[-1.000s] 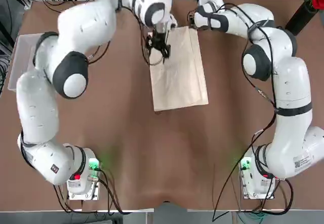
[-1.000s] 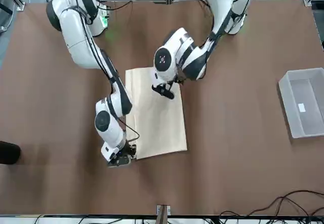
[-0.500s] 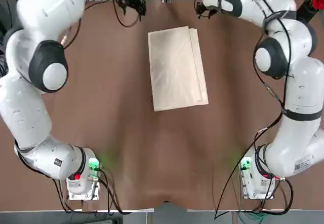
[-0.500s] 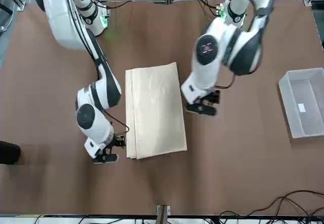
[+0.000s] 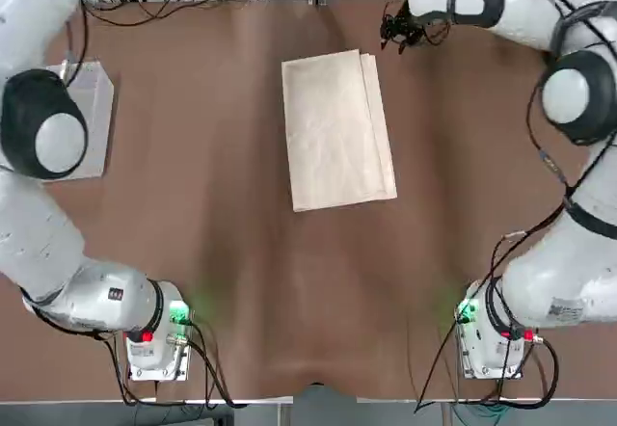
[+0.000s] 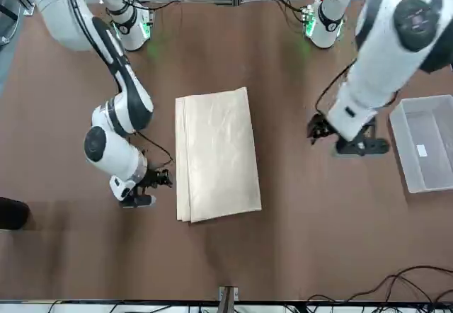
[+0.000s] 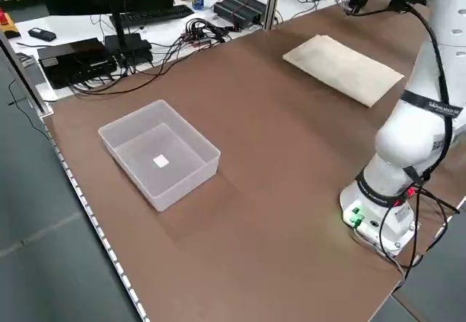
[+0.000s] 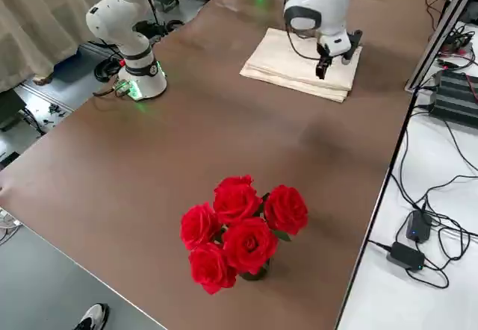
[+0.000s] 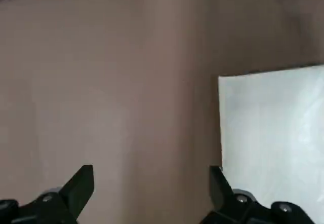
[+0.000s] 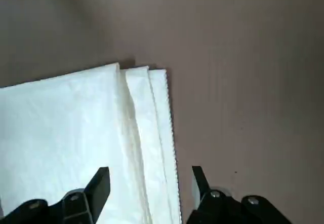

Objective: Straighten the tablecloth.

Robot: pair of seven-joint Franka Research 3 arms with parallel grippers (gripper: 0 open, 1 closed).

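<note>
A clear plastic bin (image 6: 423,152) sits at the table's left edge, red roses (image 8: 239,229) near the right. The folded tablecloth (image 5: 337,129) lies flat mid-table. Both grippers are off it, released and empty: the left gripper (image 6: 348,143) between cloth and bin, the right gripper (image 6: 145,189) just beside its far corner.

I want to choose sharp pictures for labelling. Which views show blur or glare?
Top view: the left arm is smeared. Front view: the same arm looks soft; the tablecloth is crisp. Left wrist view: the clear bin is a pale, washed-out patch. I see no strong glare elsewhere.
</note>
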